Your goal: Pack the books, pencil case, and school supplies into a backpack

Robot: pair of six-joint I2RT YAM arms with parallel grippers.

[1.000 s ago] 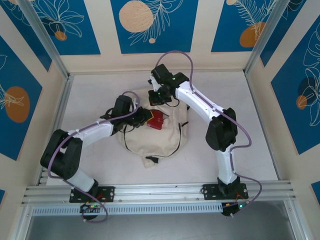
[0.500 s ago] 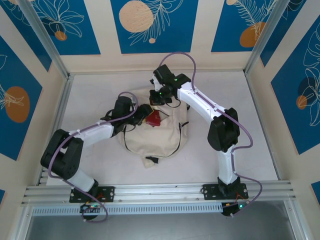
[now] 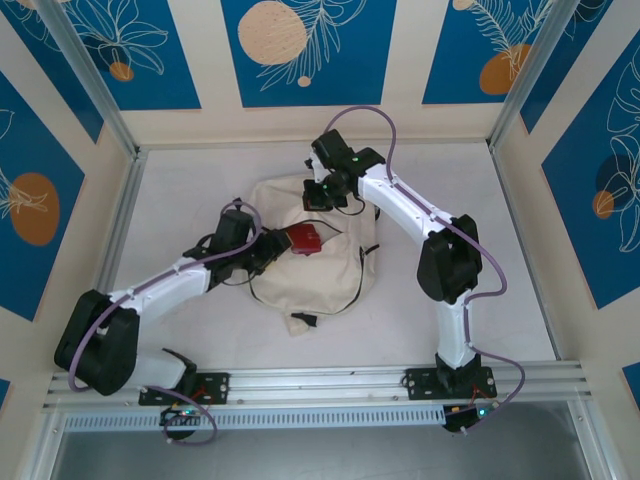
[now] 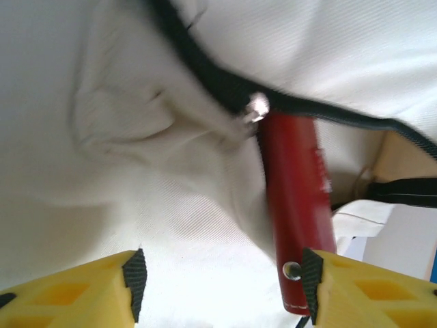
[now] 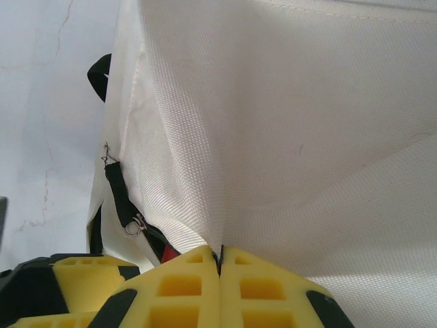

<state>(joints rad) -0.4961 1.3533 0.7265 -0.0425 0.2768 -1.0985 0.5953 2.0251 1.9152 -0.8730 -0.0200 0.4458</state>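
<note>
The cream backpack (image 3: 310, 280) lies in the middle of the table. My right gripper (image 3: 322, 197) is at its far edge, shut on a fold of the backpack's fabric (image 5: 273, 123) and holding it up. The dark-red pencil case (image 3: 305, 239) lies in the backpack's mouth. In the left wrist view the pencil case (image 4: 295, 205) runs under the black zipper (image 4: 225, 82). My left gripper (image 4: 222, 273) stands open with its jaws wide. The case's near end lies beside the right pad, and cream cloth (image 4: 136, 171) is below. The books and school supplies are hidden.
Black straps (image 3: 355, 285) trail over the backpack's front, and a small buckle (image 3: 300, 320) lies at its near edge. The white table (image 3: 500, 220) is bounded by metal rails and patterned walls. A black strap and ring (image 5: 123, 198) hang beside my right fingers.
My left gripper opened and let go of the pencil case, then drew back to the left. The case now lies flatter in the backpack's mouth. The right gripper stayed almost still.
</note>
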